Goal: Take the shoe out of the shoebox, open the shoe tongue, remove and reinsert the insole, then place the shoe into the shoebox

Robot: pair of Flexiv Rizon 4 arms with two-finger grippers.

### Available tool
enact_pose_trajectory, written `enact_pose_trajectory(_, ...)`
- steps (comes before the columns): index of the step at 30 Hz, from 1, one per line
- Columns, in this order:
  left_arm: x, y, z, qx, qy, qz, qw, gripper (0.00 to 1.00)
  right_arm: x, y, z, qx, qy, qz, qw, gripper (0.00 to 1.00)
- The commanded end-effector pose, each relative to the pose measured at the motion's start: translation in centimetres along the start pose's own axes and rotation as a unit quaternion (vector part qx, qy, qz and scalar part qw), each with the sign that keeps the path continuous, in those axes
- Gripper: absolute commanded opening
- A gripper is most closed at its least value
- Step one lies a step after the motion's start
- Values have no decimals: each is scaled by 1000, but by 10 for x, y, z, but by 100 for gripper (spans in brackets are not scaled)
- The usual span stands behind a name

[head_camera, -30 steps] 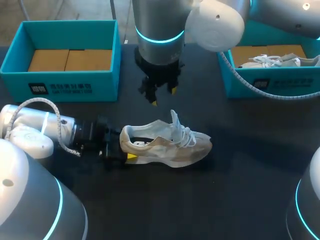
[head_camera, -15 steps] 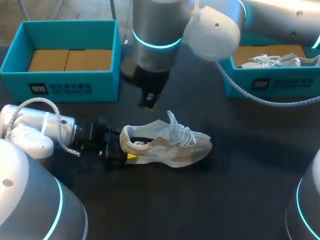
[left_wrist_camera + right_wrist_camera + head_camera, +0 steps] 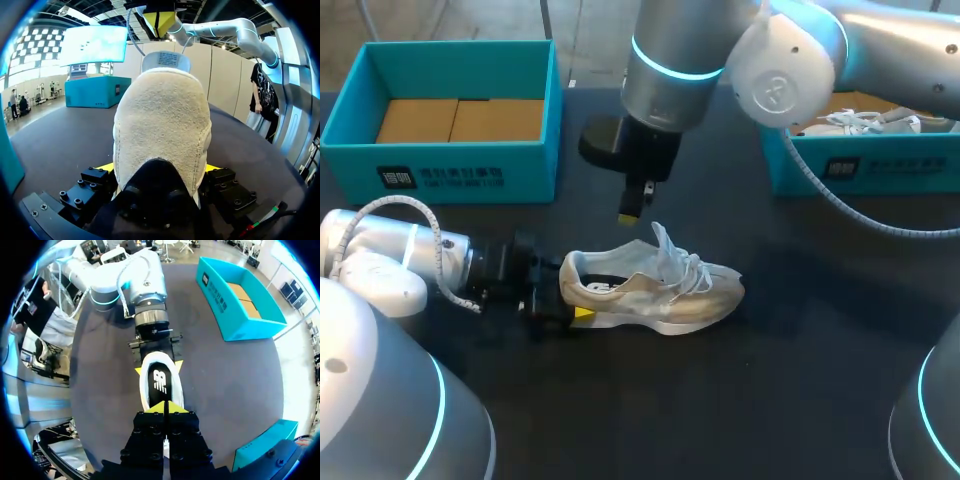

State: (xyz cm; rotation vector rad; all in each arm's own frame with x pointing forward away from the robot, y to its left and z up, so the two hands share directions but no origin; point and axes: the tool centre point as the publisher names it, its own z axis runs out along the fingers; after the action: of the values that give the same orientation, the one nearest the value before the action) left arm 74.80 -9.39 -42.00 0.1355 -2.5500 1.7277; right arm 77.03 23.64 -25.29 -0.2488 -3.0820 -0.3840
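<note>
— What's in the boxes?
— The left box (image 3: pixel 440 172) holds cardboard (image 3: pixel 460 120); the right box (image 3: pixel 880 170), a second shoe (image 3: pixel 860 122).
— The arms?
— The left gripper (image 3: pixel 570 302) clamps the heel of the shoe (image 3: pixel 655 285), which lies on the table (image 3: pixel 800 380). The right gripper (image 3: pixel 632 208) hangs above it, fingers pressed together, empty.

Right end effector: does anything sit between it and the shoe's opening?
Nothing visible. The right end effector hangs shut above the shoe, whose opening shows unobstructed ahead; the left end effector grips only the heel.
</note>
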Motion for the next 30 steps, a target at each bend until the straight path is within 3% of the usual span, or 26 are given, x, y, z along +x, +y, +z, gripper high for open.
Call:
enact_pose_trajectory(1,0,0,0,0,0,0,1000,0,1,-3,1,-7,0,-1,1000,0)
enact_pose_trajectory(7,0,0,0,0,0,0,1000,0,4,-16,27,39,-73,-23,996,0)
enact_pose_trajectory(15,0,0,0,0,0,0,1000,0,11,-29,57,43,-85,-39,995,0)
enact_pose_trajectory(22,0,0,0,0,0,0,1000,0,8,-27,75,55,-82,-44,994,0)
enact_pose_trajectory(30,0,0,0,0,0,0,1000,0,-2,-11,85,63,-65,-44,995,0)
